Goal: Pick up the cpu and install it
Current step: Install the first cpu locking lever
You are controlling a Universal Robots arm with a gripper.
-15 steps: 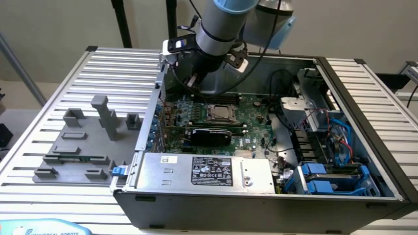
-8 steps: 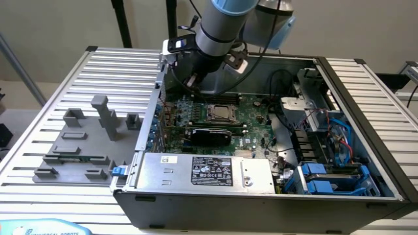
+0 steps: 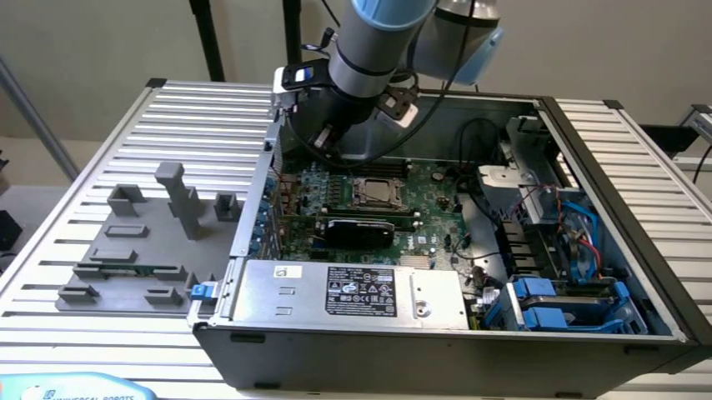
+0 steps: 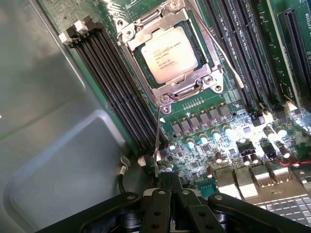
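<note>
Cpu (image 4: 170, 54) lies seated inside the socket frame (image 4: 127, 33) on the motherboard (image 4: 197, 104), so the placing looks done. The gripper (image 4: 170, 187) hangs near the socket, closed and empty. Whether the frame is latched cannot be judged.

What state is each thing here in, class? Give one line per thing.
cpu: lying flat inside the socket frame, silver top up.
socket frame: lying around the cpu's edges.
gripper: shut, holding nothing, over the motherboard.
memory slots: mostly empty.
computer case: side open, lying on the table.
</note>
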